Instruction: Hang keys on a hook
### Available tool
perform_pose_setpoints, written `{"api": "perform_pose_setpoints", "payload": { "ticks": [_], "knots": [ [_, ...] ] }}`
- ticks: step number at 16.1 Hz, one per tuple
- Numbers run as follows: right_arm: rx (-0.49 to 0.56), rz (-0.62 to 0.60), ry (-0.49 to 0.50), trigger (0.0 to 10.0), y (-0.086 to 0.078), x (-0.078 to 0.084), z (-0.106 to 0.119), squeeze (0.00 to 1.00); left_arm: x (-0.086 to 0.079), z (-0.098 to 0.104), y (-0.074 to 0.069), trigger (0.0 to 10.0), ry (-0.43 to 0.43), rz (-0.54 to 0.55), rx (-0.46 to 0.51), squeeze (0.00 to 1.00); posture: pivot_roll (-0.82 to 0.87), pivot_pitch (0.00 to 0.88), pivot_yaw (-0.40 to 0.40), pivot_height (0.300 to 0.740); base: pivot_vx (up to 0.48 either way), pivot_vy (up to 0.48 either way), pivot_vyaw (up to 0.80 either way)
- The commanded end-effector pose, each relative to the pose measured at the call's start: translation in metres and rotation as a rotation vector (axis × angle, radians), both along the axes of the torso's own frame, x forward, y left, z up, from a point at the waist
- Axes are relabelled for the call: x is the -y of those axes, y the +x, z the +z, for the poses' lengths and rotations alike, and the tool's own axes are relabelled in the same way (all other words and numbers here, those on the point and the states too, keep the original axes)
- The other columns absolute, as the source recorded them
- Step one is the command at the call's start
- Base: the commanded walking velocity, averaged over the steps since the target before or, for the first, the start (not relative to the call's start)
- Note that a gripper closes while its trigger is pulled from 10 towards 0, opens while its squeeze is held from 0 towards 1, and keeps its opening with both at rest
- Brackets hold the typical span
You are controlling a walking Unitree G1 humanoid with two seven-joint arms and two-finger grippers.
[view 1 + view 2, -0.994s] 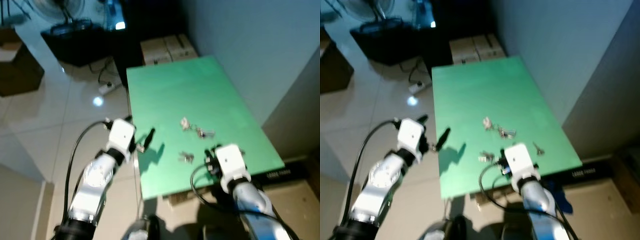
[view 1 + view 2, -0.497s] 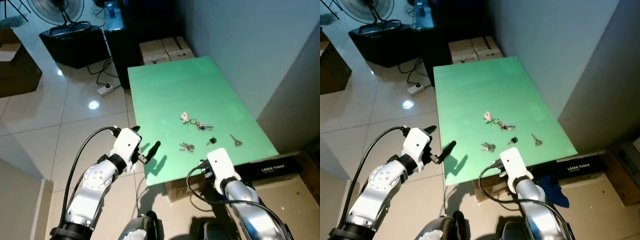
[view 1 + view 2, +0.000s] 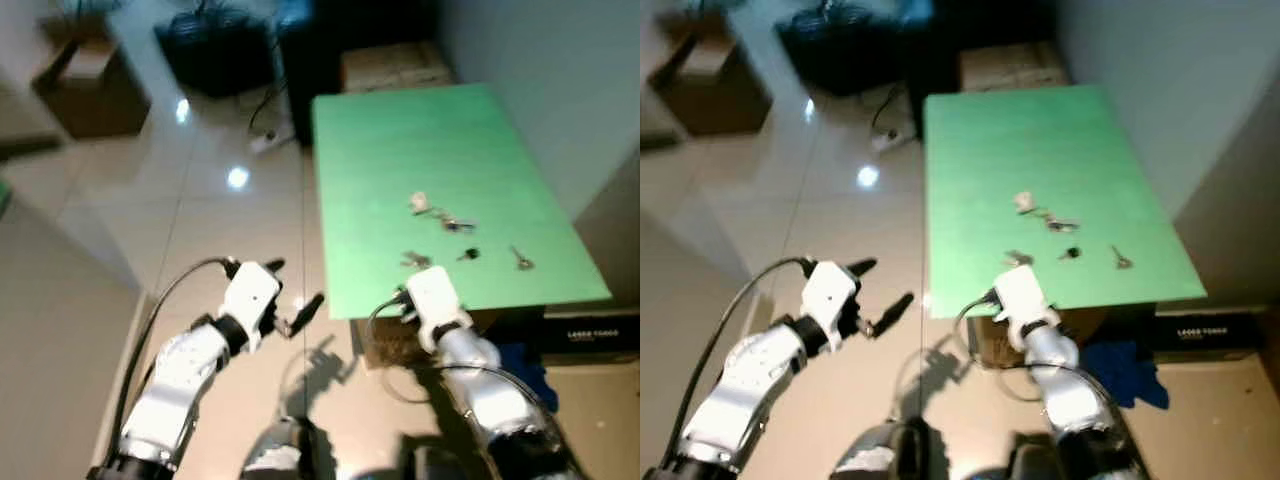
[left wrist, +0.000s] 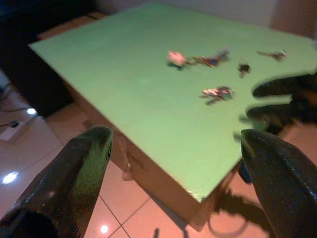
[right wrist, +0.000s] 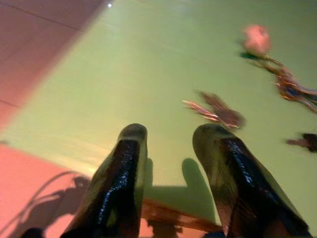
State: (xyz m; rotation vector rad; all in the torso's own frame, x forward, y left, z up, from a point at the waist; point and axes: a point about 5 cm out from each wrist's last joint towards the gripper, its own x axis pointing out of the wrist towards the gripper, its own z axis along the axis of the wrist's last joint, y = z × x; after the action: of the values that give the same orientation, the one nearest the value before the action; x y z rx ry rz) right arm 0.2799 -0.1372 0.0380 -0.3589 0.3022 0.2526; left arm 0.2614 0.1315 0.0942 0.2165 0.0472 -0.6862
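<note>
A green surface [image 3: 420,140] stands on pale floor tiles [image 3: 200,230] against the wall. Several keys lie near its front edge: a tagged bunch [image 3: 435,213], a small bunch [image 3: 415,261], a dark key [image 3: 468,254] and a single key [image 3: 521,260]. Our left gripper [image 4: 173,173] hovers over the floor, fingers wide apart and empty. Our right gripper [image 5: 171,148] sits at the front edge, fingers parted, holding nothing.

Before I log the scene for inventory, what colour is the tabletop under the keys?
Green tabletop, clearest in the left eye view.
</note>
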Motion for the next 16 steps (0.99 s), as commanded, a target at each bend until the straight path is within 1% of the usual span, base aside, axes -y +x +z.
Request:
{"api": "perform_pose_setpoints", "payload": {
  "ticks": [1,2,3,5,6,7,8,9,10,11,13,15,16],
  "knots": [
    [0.089,-0.021,0.047,10.0,-0.001,0.003,0.016,0.00,-0.006,0.005,0.004,10.0,-0.015,0.070,0.016,0.00,-0.09,0.201,0.099,0.740,0.000,0.000,0.00],
    [0.176,-0.054,0.109,10.0,-0.008,0.006,0.033,0.00,-0.010,0.008,0.007,10.0,-0.017,0.135,0.059,0.00,-0.10,0.196,0.098,0.740,0.000,0.000,0.00],
    [0.220,-0.078,0.138,10.0,-0.013,0.009,0.041,0.00,-0.011,0.009,0.009,10.0,-0.020,0.164,0.071,0.00,-0.10,0.190,0.096,0.740,0.000,0.000,0.00],
    [0.264,-0.121,0.175,10.0,-0.024,0.015,0.049,0.00,-0.007,0.012,0.009,10.0,-0.053,0.167,0.092,0.00,-0.12,0.173,0.093,0.740,0.000,0.000,0.00],
    [0.293,-0.172,0.163,10.0,-0.034,0.021,0.054,0.00,-0.004,0.012,0.009,10.0,-0.080,0.176,0.091,0.00,-0.13,0.162,0.093,0.740,0.000,0.000,0.00],
    [0.306,-0.211,0.131,10.0,-0.038,0.024,0.055,0.00,-0.005,0.010,0.009,10.0,-0.071,0.190,0.085,0.00,-0.14,0.155,0.095,0.740,0.000,0.000,0.00],
    [0.333,-0.241,0.041,10.0,-0.043,0.029,0.060,0.00,-0.005,0.007,0.010,10.0,-0.062,0.217,0.087,0.00,-0.16,0.147,0.077,0.740,0.000,0.000,0.00],
    [0.334,-0.242,0.025,10.0,-0.043,0.030,0.061,0.00,-0.004,0.006,0.010,10.0,-0.065,0.227,0.086,0.00,-0.16,0.147,0.077,0.740,0.000,0.000,0.00],
    [0.339,-0.232,0.018,10.0,-0.044,0.032,0.063,0.00,0.000,0.008,0.011,10.0,-0.077,0.237,0.100,0.00,-0.16,0.139,0.048,0.740,0.000,0.000,0.00],
    [0.326,-0.189,0.034,10.0,-0.046,0.029,0.065,0.00,0.006,0.014,0.011,10.0,-0.095,0.244,0.130,0.00,-0.16,0.142,0.029,0.740,0.000,0.000,0.00],
    [0.290,-0.148,0.101,10.0,-0.048,0.022,0.063,0.00,0.009,0.017,0.006,10.0,-0.108,0.235,0.139,0.00,-0.15,0.151,0.021,0.740,0.131,0.000,0.00],
    [0.287,-0.150,0.103,10.0,-0.047,0.020,0.063,0.00,0.010,0.016,0.002,10.0,-0.096,0.224,0.141,0.00,-0.14,0.160,0.025,0.740,0.326,0.000,0.00],
    [0.276,-0.169,0.132,10.0,-0.046,0.020,0.061,0.00,0.011,0.015,0.000,10.0,-0.092,0.212,0.136,0.00,-0.14,0.166,0.031,0.740,0.337,0.000,0.00]
  ]
}}
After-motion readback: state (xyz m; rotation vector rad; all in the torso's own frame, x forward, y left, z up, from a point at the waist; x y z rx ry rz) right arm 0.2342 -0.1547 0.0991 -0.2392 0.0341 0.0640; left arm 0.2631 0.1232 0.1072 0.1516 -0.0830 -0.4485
